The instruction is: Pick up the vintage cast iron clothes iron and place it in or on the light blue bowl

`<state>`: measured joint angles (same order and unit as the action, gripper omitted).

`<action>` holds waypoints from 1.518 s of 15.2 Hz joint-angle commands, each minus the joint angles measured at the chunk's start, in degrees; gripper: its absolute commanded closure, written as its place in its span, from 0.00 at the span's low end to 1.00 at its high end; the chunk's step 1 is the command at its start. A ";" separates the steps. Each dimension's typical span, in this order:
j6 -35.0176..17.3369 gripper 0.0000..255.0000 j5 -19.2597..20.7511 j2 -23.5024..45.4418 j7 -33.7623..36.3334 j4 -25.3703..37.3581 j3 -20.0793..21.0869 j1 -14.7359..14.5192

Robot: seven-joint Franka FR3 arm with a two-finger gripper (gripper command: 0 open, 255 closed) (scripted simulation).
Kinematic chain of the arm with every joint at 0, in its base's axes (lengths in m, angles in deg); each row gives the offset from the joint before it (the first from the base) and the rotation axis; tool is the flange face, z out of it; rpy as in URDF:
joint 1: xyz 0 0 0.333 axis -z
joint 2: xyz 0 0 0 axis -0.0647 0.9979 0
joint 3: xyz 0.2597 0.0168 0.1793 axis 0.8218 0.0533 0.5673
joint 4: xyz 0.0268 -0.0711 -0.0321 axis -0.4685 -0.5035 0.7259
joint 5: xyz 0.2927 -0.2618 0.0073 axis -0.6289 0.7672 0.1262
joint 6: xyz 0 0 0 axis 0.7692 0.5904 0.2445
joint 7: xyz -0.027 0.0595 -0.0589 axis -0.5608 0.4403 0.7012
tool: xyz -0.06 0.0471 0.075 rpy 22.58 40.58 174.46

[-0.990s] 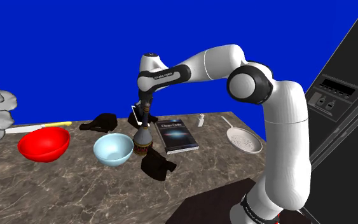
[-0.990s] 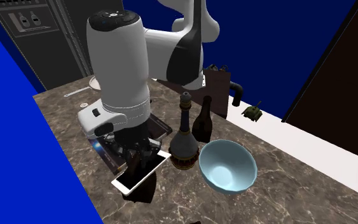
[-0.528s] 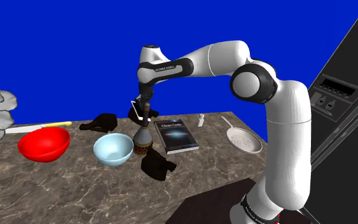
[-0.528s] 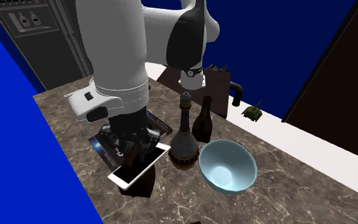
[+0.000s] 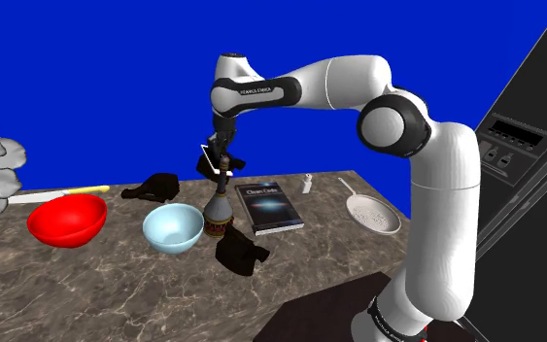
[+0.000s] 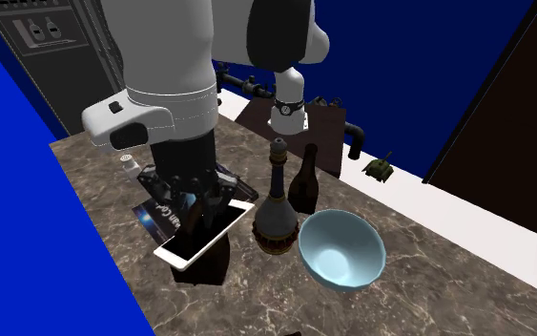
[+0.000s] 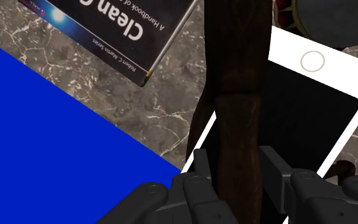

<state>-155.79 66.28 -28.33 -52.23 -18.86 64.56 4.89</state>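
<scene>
- we see the tool pinching the dark iron by its upright handle.
- the iron hangs above the worktop, beside the neck of the bottle, apart from the light blue bowl.
- a white phone sits just under the handle.

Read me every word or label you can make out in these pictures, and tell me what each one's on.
"Clean C", cut off at the edge: book cover.
"A handbook of", cut off too: same cover, smaller print.
Lettering on the arm: too small to read.
Marks on the appliance panel: too small to read.
</scene>
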 commanded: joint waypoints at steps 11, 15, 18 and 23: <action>6.41 1.00 0.11 -3.10 1.79 3.24 0.64 -1.63; 6.46 1.00 0.81 -5.87 6.40 0.20 1.88 -4.80; 6.85 1.00 1.33 -7.38 9.93 -1.18 2.92 -7.17; 8.10 1.00 2.19 -8.81 15.89 -1.88 4.75 -11.21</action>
<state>-148.10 68.24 -37.39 -37.69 -21.35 68.92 -5.41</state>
